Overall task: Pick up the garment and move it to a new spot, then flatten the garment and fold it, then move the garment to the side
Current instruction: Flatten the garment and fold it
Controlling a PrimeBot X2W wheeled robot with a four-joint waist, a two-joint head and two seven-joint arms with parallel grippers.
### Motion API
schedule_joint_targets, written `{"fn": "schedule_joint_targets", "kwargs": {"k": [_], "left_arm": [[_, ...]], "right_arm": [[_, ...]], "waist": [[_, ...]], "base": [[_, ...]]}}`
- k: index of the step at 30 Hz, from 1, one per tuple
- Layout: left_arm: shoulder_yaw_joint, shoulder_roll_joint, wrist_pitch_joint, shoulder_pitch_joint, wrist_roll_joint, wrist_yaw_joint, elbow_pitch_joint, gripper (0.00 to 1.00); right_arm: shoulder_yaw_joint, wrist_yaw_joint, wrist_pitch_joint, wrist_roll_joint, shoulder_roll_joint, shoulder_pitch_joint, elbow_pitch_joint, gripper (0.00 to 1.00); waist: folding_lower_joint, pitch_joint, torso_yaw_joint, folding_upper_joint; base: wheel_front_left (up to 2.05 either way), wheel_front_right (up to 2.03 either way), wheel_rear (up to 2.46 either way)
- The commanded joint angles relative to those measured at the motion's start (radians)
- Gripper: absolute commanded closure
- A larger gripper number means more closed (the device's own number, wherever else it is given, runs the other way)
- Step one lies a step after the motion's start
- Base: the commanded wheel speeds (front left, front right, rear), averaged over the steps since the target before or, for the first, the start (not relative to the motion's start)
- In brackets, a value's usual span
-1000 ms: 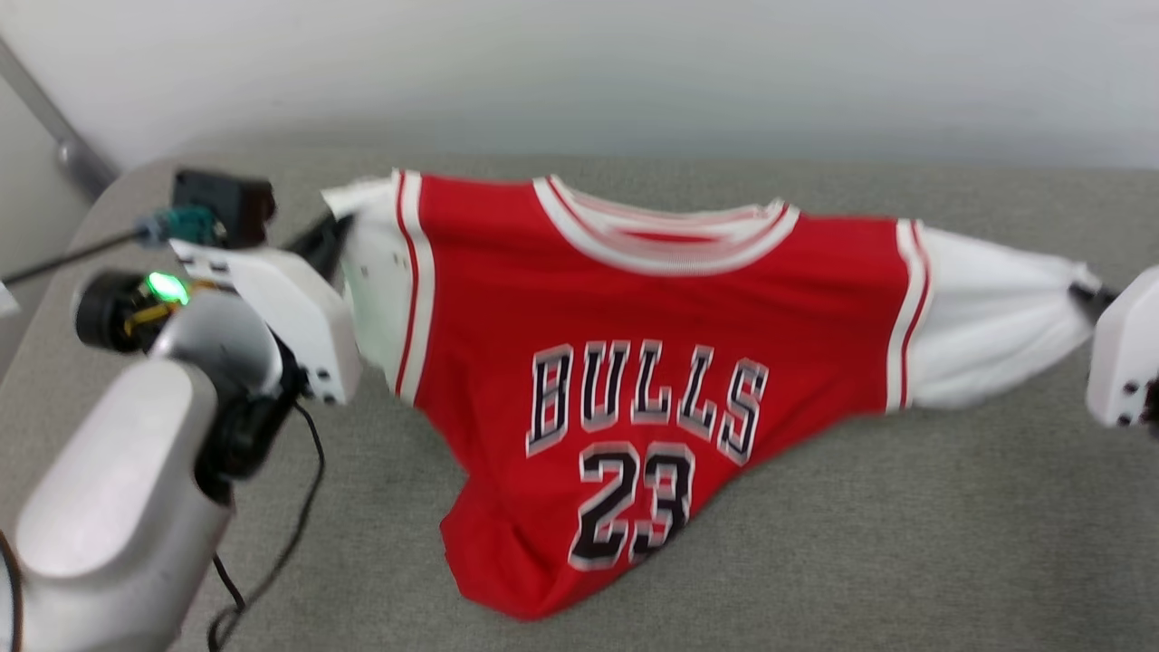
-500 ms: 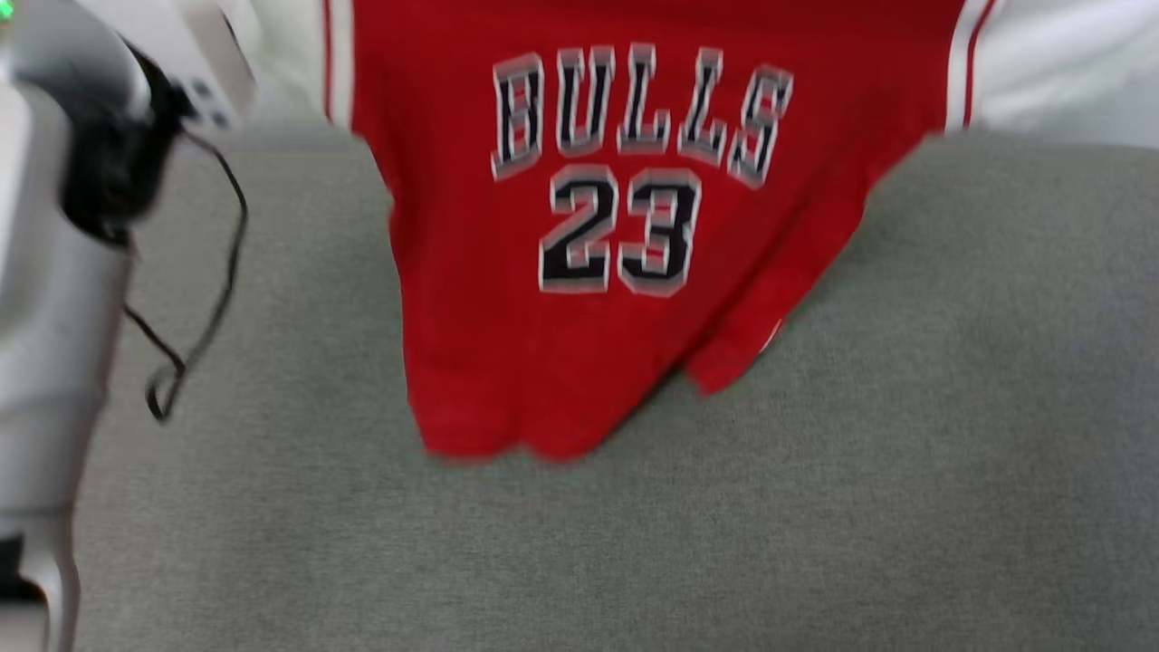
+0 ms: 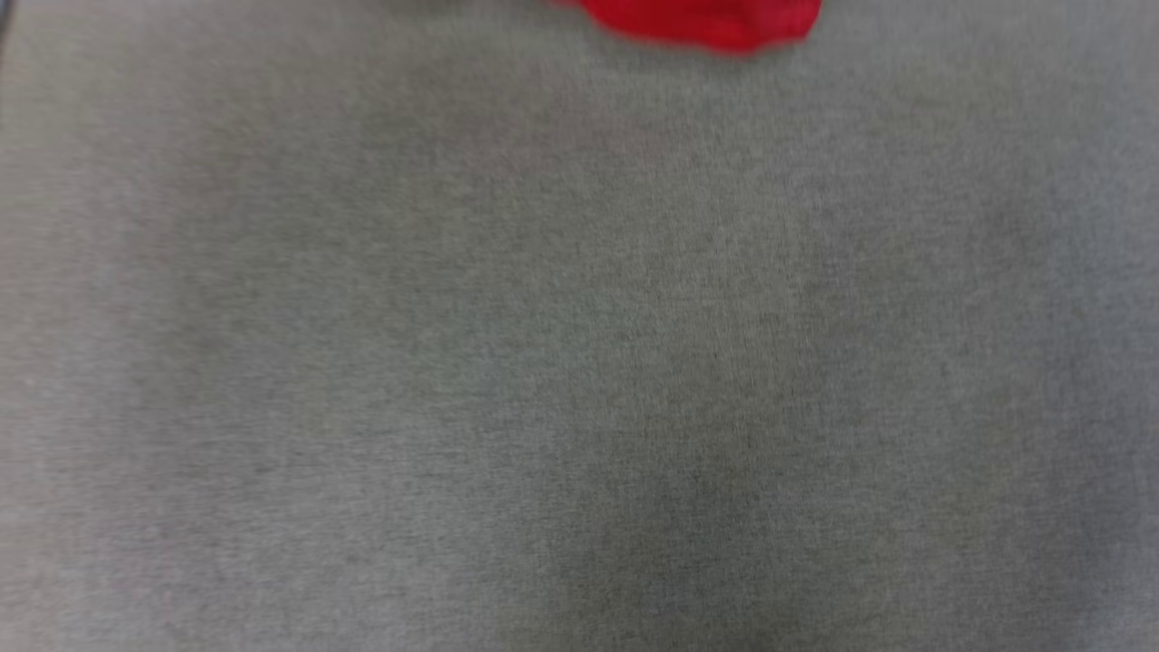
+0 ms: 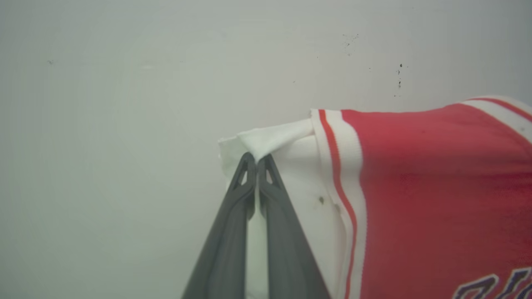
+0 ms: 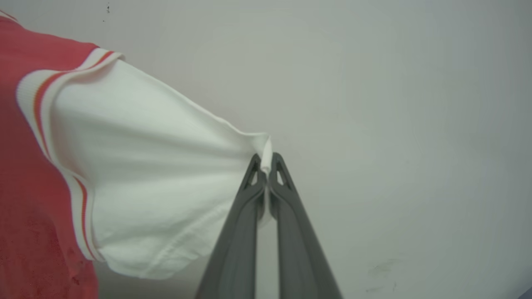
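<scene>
Left hand (image 4: 257,160) clamped shut on one white sleeve tip, right hand (image 5: 266,160) on the other, I held the garment (image 4: 415,187) stretched between them, red hem over the grey tabletop (image 3: 579,362); the cloth looked soft and light, best gripped at sleeve edges.

A grey woven surface (image 3: 579,362) — and a pale wall (image 4: 124,83) (few dark specks).

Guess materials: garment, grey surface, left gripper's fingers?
Garment: soft matte knit, fibre unclear; puckers at the pinch, ribbed striped trim. Grey surface: seemingly woven or felt cloth; heathered flecks. Left gripper's fingers: dark grey, matte, probably moulded plastic; cut-out tips.
</scene>
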Motion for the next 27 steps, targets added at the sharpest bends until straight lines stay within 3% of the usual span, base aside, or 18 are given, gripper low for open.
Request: {"fn": "schedule_joint_targets", "kwargs": {"k": [1,8,16,27], "left_arm": [[0.011,0.010,-0.012,-0.032,0.008,0.005,0.010,1.00],[0.038,0.029,-0.074,-0.146,0.010,0.008,0.029,1.00],[0.057,0.005,-0.145,-0.167,-0.020,-0.005,0.086,1.00],[0.059,-0.052,-0.276,-0.074,-0.060,-0.059,0.193,1.00]], "right_arm": [[0.004,-0.002,-0.019,-0.014,0.007,-0.034,0.018,1.00],[0.029,-0.002,-0.140,-0.031,0.037,-0.189,0.087,1.00],[0.082,-0.002,-0.215,-0.016,0.075,-0.254,0.167,1.00],[0.169,-0.002,-0.290,0.069,0.071,-0.216,0.286,1.00]], "waist": [[-0.0001,0.088,-0.037,0.0000],[-0.0001,0.223,-0.062,0.0000],[-0.0001,0.331,-0.061,0.0000],[-0.0001,0.326,-0.019,0.0000]], "base": [[0.00,0.00,0.00],[0.00,0.00,0.00],[0.00,0.00,0.00],[0.00,0.00,0.00]]}}
